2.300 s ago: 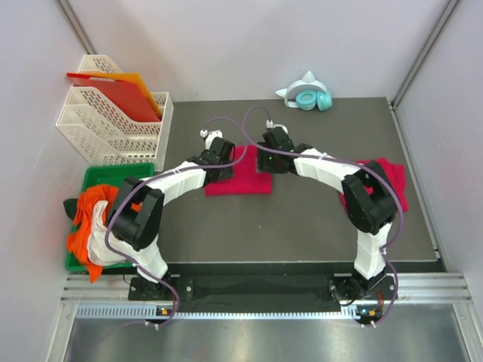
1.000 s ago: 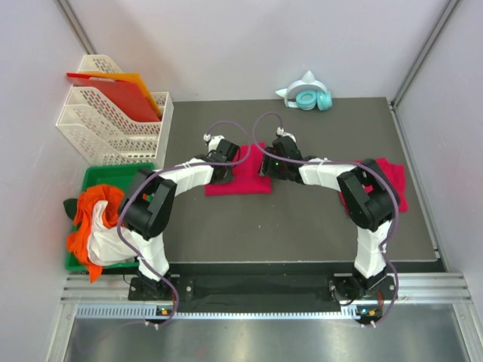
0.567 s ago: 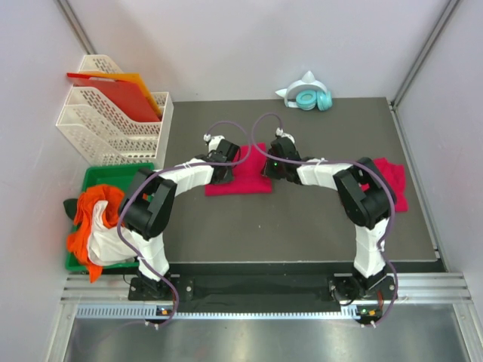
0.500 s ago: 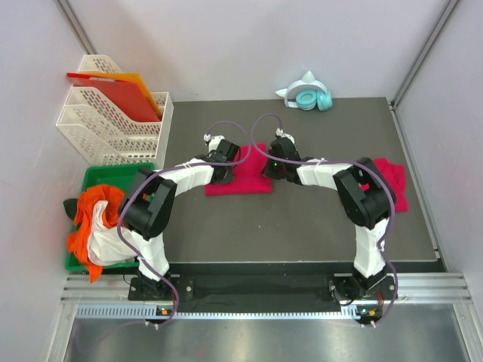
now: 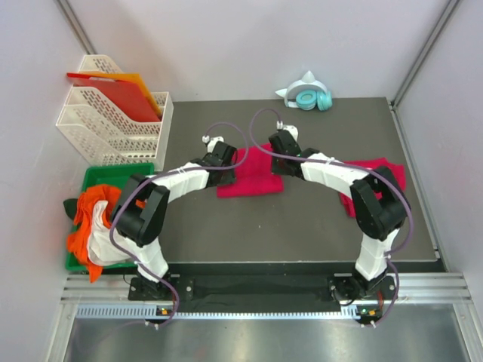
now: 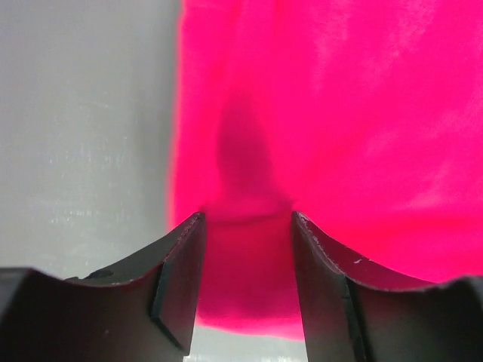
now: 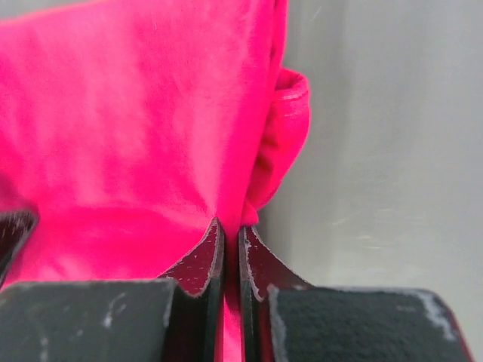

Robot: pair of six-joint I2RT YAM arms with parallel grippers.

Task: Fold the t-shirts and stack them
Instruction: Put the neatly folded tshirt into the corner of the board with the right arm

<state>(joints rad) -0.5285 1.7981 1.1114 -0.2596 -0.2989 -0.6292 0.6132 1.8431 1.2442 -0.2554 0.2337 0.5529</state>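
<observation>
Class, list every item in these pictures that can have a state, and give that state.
folded t-shirt, folded, lying flat in the middle
second t-shirt, folded, lying at the right
left gripper, open, astride the folded t-shirt's edge
right gripper, shut on the folded t-shirt's edge
green bin, heaped with orange and white cloth

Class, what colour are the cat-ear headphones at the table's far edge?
Teal and white cat-ear headphones, best in the top external view.
</observation>
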